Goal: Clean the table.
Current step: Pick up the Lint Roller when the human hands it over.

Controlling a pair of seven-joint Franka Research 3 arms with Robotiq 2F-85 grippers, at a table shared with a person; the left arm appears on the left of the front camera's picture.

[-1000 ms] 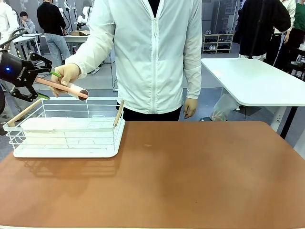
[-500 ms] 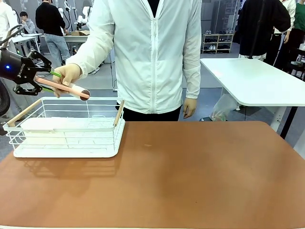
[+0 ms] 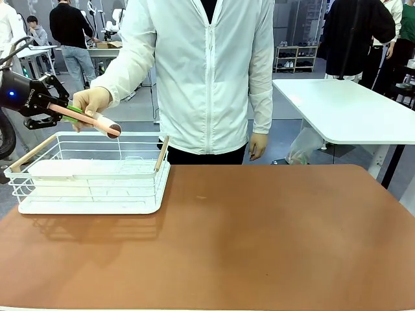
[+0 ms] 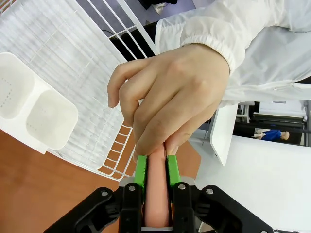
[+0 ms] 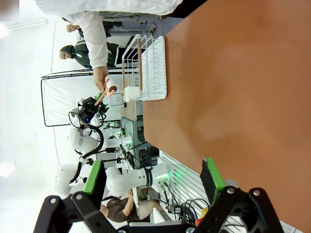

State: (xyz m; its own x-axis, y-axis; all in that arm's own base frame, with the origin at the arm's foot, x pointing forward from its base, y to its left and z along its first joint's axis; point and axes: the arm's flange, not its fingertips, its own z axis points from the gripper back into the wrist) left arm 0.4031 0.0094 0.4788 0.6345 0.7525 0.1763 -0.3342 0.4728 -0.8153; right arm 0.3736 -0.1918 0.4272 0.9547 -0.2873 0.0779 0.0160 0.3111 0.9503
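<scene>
Jaws of the left gripper (image 3: 67,111) (image 4: 156,162) clamp one end of a pink rod (image 3: 107,127) (image 4: 156,194) over the basket's (image 3: 97,210) far edge, and a person's hand (image 3: 91,100) (image 4: 170,97) holds the same rod just past the pads. Right gripper (image 5: 151,170) hangs wide open, holding nothing, over the brown table (image 3: 259,240), with the basket at its far left corner.

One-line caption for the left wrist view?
Left tool shut on a pink rod also held by a person's hand, white wire basket beyond.
</scene>
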